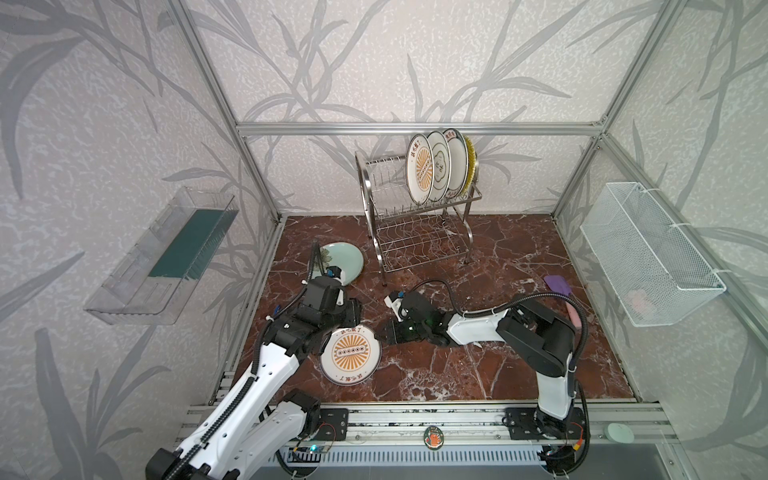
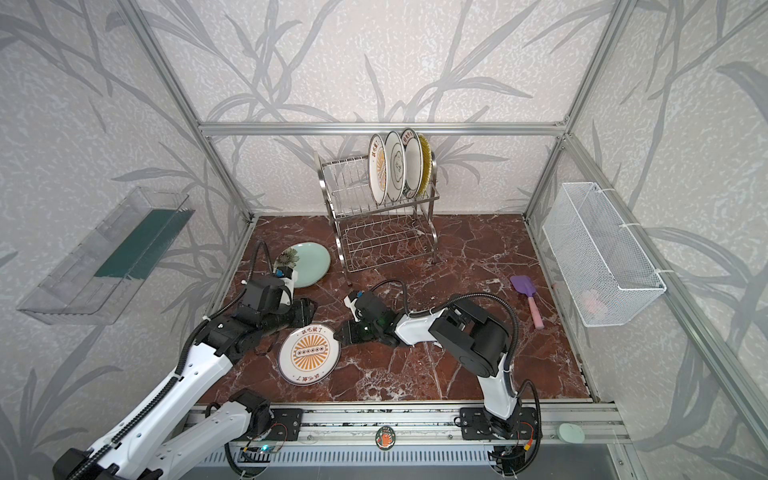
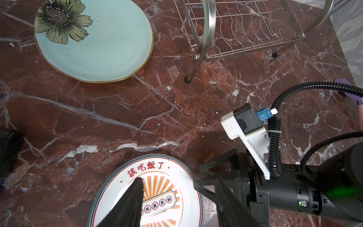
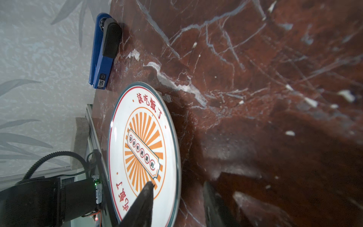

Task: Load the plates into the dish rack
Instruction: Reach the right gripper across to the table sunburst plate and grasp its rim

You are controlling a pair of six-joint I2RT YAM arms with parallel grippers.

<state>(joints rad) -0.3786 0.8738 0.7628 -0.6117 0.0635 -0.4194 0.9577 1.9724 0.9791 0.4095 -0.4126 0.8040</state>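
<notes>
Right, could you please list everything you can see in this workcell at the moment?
dish rack: one, shiny steel, back centre of the table.
racked plates: four (orange sunburst, white with dark motif, green-rimmed white, yellow), upright on the rack's top tier.
celadon plate: one, pale green with a flower, on the table left of the rack.
sunburst plate: one, white and orange, near the front, between both tools.
spatula: one, purple head, pink handle, on the table at right.
stapler: one, blue and black, at the table's edge by a wall.
mesh basket: one, white, right wall.
clear tray: one, transparent, left wall.
table: one, red-brown marble.
left tool: black, open, over the sunburst plate.
right tool: black, jaws astride that plate's rim.
</notes>
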